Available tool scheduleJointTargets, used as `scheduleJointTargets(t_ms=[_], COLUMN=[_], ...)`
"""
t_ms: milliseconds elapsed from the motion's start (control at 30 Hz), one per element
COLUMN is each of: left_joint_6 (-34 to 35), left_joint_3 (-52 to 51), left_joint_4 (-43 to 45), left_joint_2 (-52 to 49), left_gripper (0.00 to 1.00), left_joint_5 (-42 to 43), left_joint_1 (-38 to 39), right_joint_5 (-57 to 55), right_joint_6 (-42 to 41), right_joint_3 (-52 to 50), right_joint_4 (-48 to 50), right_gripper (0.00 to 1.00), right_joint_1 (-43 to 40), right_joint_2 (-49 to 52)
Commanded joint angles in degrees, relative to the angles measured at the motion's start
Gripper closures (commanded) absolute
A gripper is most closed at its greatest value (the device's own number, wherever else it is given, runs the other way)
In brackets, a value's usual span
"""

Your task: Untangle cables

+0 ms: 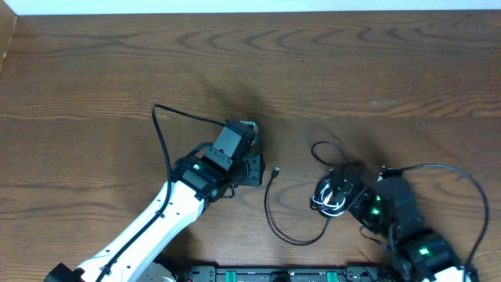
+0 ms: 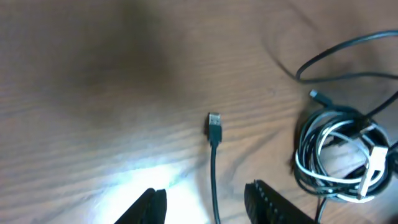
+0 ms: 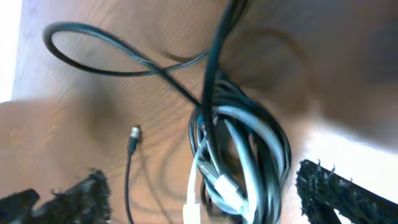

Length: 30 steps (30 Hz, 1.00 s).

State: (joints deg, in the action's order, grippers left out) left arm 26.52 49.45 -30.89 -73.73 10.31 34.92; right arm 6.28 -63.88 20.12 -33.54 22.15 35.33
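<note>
A tangled bundle of black and white cables [image 1: 332, 196] lies on the wooden table right of centre. One loose black cable [image 1: 272, 211] runs from it in a curve to a small plug [image 1: 277, 171]. My left gripper [image 1: 258, 171] is open just left of that plug. In the left wrist view the plug [image 2: 214, 126] lies ahead of the fingers [image 2: 208, 208] and its cord passes between them. My right gripper [image 1: 343, 196] is open over the bundle. In the right wrist view the bundle [image 3: 245, 155] with a white plug [image 3: 193, 202] sits between the fingers [image 3: 211, 196].
A black loop [image 3: 93, 53] of cable sticks out of the bundle toward the far side [image 1: 322, 150]. Each arm's own thicker black cable arcs beside it [image 1: 160, 133] [image 1: 462, 176]. The table's front edge and the arm bases are close below.
</note>
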Motion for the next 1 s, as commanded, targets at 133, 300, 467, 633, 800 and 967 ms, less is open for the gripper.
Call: scheduleJointTargets(t_ms=[133,300,467,633,800,967], left_joint_6=[5.2,5.6,9.7,10.5,10.5,10.4], left_joint_3=[0.3,0.3,0.3,0.3,0.3,0.3], left_joint_4=[-0.1,-0.1,-0.1,-0.2,-0.1,-0.2], left_joint_2=[0.0,0.0,0.0,0.0,0.0,0.0], left_gripper=[0.55,0.51,0.50,0.49,0.49,0.48], left_joint_5=[-0.9,-0.7,-0.7,-0.7,-0.7,-0.7], left_joint_1=[-0.2,-0.2,-0.2,-0.2,-0.2,-0.2], right_joint_5=[-8.9,-2.2,-0.1,0.5,0.9,-0.8], right_joint_6=[-3.6,-3.6,-3.3,-0.1,2.1,2.2], right_joint_3=[14.6,16.5,15.8,12.3,12.0,12.0], right_joint_4=[-23.4,-26.4,-27.6,-27.6,-25.1,-24.7], right_gripper=[0.01,0.01,0.01,0.35,0.33,0.38], right_joint_1=[0.2,0.2,0.2,0.5,1.7,3.6], right_joint_2=[1.0,1.0,1.0,1.2,5.2,13.6])
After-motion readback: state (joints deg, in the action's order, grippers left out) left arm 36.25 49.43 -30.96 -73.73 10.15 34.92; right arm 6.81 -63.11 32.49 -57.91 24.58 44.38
